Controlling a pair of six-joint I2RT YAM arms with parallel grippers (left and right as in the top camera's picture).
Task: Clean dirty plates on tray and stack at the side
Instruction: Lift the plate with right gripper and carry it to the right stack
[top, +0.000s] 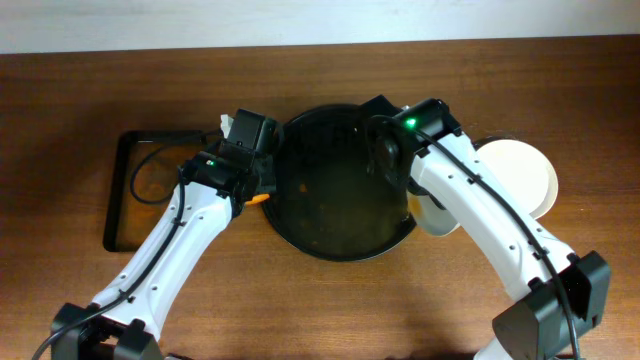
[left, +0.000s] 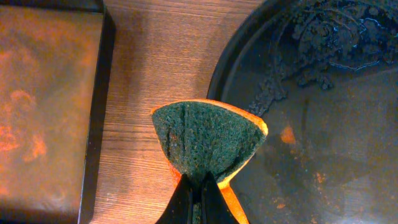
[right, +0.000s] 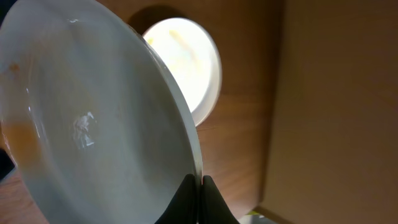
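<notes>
Sponge (left: 208, 140) is in my left claw (left: 198, 190), pinched tight by its narrow end, and the green rough side faces my wrist camera. Left of this claw lies the flat tray (left: 99, 93), apart from the work. The sponge hangs over the table (left: 161, 62), just at the left rim of the round tray (left: 323, 155). That tray lies to the right of the claw and is wet, with foam and some small orange crumbs.

On the other side of the round tray, my right claw (right: 198, 186) is closed on the thin rim of a white plate (right: 93, 124), which it holds tilted on its edge. An orange smear shows on the plate's face, low and left, far from my fingertips. Beyond this claw a second plate (right: 189, 62) lies flat on the table. I judge it is the start of the stack.

The step in hand, I think, is to put the held plate down in the round tray. After that I should bring the sponge to the right, across the round tray, until the green side meets the plate's face, and rub on the smear. The plate should stay in the tray, so that dirty water falls inside. My right claw has only the rim, so a hard push may turn the plate between the fingers. I would set it down gently.
</notes>
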